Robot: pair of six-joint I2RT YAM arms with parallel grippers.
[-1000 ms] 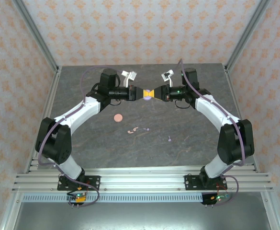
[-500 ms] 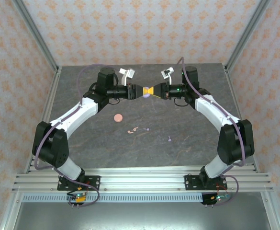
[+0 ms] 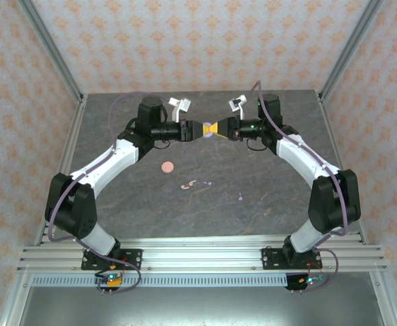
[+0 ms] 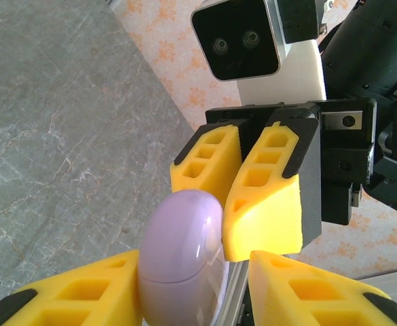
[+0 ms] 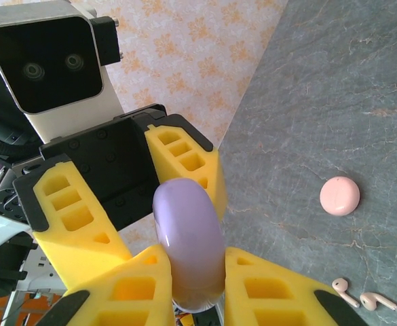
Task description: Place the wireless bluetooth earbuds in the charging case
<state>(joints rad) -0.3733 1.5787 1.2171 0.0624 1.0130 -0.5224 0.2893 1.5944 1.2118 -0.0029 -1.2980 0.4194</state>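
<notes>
Both arms meet over the far middle of the table (image 3: 184,217), claws tip to tip. My right claw (image 5: 191,261) is clamped on the lilac case (image 5: 188,244): in the right wrist view the rounded shell sits pinched between my two yellow fingers, held up off the table, its seam running across the shell. My left claw (image 4: 191,272) has its fingers apart and straddles the same case from the other side. In the left wrist view one finger lies just beside the shell and the other stands off with a visible gap, so the left is not gripping. Case lid shut. The earbuds all lie loose on the table, nearer to my bases than the claws. Two pink earbuds (image 3: 186,185) lie close together near the middle, one lilac earbud (image 3: 209,183) just to their right, and a second lilac earbud (image 3: 240,197) farther right and a little nearer. The pink case (image 3: 166,166) lies flat and shut on the table, left of and slightly farther than the pink pair, apart from them.
</notes>
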